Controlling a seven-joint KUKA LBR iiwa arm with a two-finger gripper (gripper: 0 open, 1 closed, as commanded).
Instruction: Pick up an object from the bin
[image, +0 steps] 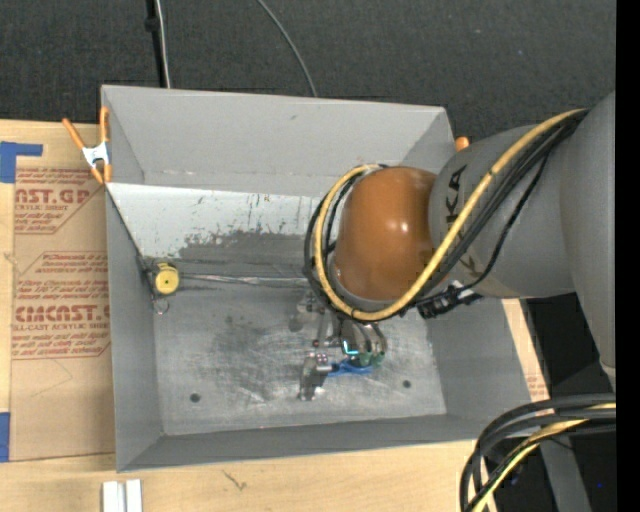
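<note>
The hand (318, 372) is hanging low just beside a small blue thing (352, 366), seemingly lifting nothing yet; its opening I cannot tell.

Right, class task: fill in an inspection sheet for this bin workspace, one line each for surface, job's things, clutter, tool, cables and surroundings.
Surface: grey metal bin floor, scuffed, with dark smudges.
Job's things: small blue thing on the floor right of the middle; small yellow round thing by the left wall.
Clutter: nothing seen.
Tool: the tool is low over the floor, right beside the small blue thing; a hold on it cannot be told.
Cables: yellow and black cables run along the arm and loop round its orange cover.
Surroundings: dark ground behind the bin.
</note>
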